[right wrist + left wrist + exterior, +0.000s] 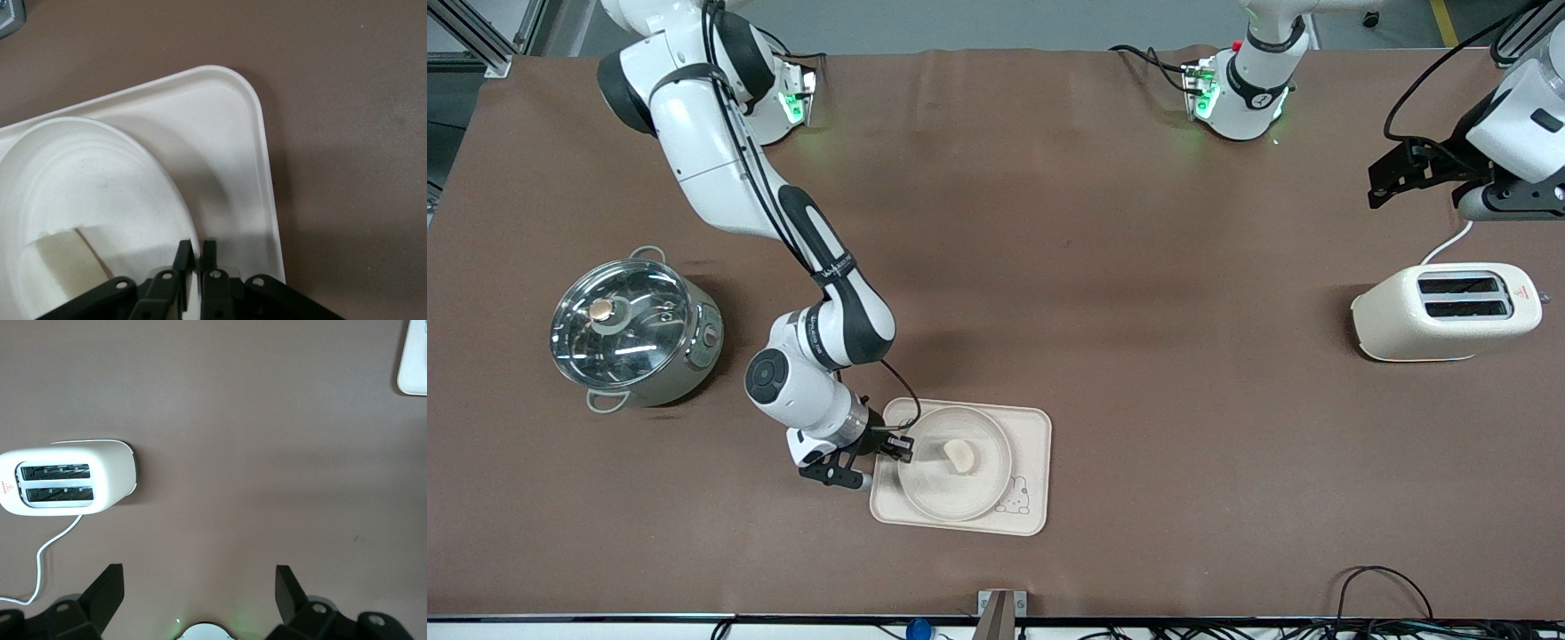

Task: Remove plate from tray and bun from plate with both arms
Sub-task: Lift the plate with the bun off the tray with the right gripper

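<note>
The round cream plate (925, 487) sits on the rectangular tray (1033, 428), which lies toward the front camera's edge of the table. The small pale bun (961, 455) lies in the plate. My right gripper (898, 446) is shut on the plate's rim at the side toward the right arm's end. In the right wrist view, its fingers (198, 250) pinch the rim of the plate (87, 180), with the bun (60, 267) inside and the tray (230, 120) beneath. My left gripper (1409, 173) waits open and empty (200, 587), up over the table above the toaster.
A cream toaster (1445, 311) with a white cord stands at the left arm's end and shows in the left wrist view (67, 477). A steel pot with a glass lid (631, 333) stands at the right arm's end. A tray corner (413, 367) shows in the left wrist view.
</note>
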### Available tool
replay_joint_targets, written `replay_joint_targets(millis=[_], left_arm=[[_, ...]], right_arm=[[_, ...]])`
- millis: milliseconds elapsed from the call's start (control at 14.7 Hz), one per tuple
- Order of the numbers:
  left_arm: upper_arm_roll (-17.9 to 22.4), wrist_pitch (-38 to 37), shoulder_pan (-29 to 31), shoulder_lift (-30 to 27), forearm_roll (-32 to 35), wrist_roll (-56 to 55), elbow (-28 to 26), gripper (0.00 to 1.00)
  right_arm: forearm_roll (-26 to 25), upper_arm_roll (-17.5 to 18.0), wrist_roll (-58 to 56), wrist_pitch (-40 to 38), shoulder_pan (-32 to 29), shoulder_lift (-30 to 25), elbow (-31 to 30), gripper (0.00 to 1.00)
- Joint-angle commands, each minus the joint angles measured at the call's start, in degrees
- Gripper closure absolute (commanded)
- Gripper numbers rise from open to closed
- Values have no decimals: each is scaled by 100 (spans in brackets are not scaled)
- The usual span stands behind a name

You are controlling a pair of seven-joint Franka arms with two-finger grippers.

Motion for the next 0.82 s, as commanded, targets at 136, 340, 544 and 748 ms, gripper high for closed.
replay_joint_targets(millis=[136,340,544,748], left_arm=[[-12,-42,-17,75,57,23,139,0],[-12,-42,-17,75,48,23,148,0],[-21,-33,-26,75,-13,14,148,0],[-30,-24,-52,75,-39,-47,95,0]], right_arm=[[132,93,-162,43,15,-42,73,100],[158,497,-171,35,-108,-752,-636,100],[176,848,-233,593,-108,-1648,-2066,100],[176,1279,-259,1335,-213,-2439,-3553,100]])
